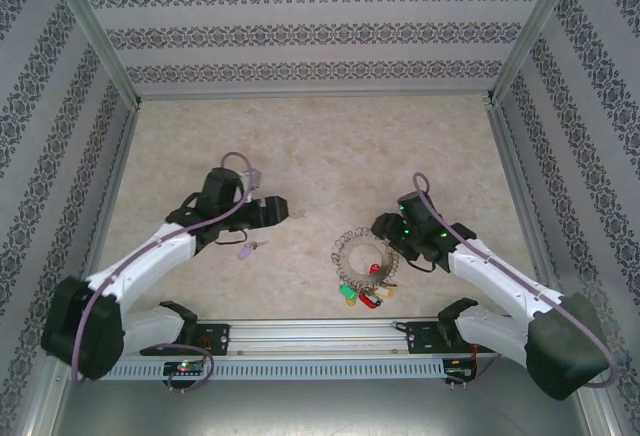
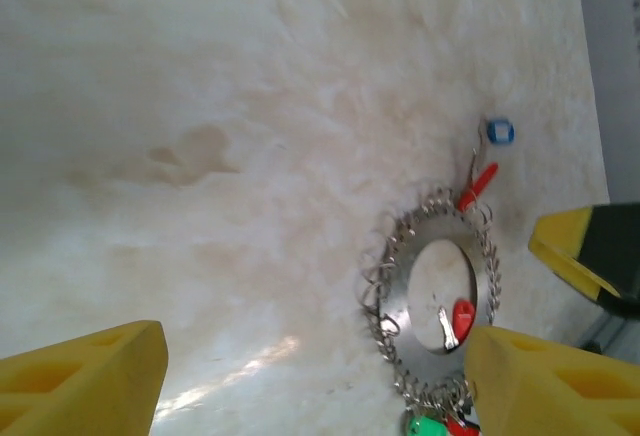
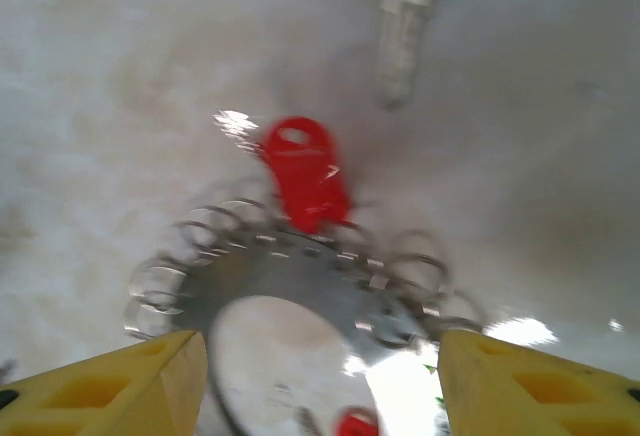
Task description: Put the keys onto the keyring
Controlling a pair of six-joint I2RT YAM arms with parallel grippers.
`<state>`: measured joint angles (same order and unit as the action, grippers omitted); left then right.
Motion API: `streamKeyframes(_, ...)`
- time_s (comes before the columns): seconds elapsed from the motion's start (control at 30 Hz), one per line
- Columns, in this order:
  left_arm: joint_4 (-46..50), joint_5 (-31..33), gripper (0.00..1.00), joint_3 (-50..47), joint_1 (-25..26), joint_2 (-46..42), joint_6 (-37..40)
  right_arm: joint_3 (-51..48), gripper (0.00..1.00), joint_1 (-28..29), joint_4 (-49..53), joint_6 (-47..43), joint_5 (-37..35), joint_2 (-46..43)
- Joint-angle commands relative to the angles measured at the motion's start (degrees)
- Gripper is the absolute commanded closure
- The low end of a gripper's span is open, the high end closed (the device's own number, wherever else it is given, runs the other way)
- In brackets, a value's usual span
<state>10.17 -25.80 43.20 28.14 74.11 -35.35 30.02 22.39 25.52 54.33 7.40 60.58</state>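
Jaws on right gripper [image 3: 318, 346] spread wide, nothing clamped. It hangs low over the keyring [image 3: 290, 276], arm reaching in from the right. Keyring lies flat on the table [image 1: 300, 146], with a red key [image 3: 305, 171] at its rim and a blue key [image 3: 405, 26] just beyond. Left gripper [image 1: 283, 210] also spread and empty, arm angled inward, well apart from the keyring. Lilac key [image 1: 247, 249] lies near it.
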Motion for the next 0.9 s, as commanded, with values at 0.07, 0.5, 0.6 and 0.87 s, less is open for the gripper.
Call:
streamKeyframes(0.07, -1.24, 2.36, 0.25, 7.08, 9.60, 10.63, -2.62, 0.02, 0.39, -4.01, 5.01, -13.32, 7.69, 2.64)
streamKeyframes(0.5, -3.49, 1.98, 0.28, 12.62, 16.13, 23.13, -5.27, -4.03, 0.44, -3.85, 0.28, -15.52, 13.30, 6.48)
streamKeyframes(0.6, -4.37, 0.98, 0.31, 13.57, 16.83, 25.79, -5.50, -4.97, 0.44, -3.80, -1.37, -15.51, 15.23, 6.81)
streamKeyframes(0.87, -5.43, -0.53, 0.42, 16.61, 18.33, 31.03, -5.47, -6.70, 0.49, -3.81, -6.10, -15.39, 19.94, 6.28)
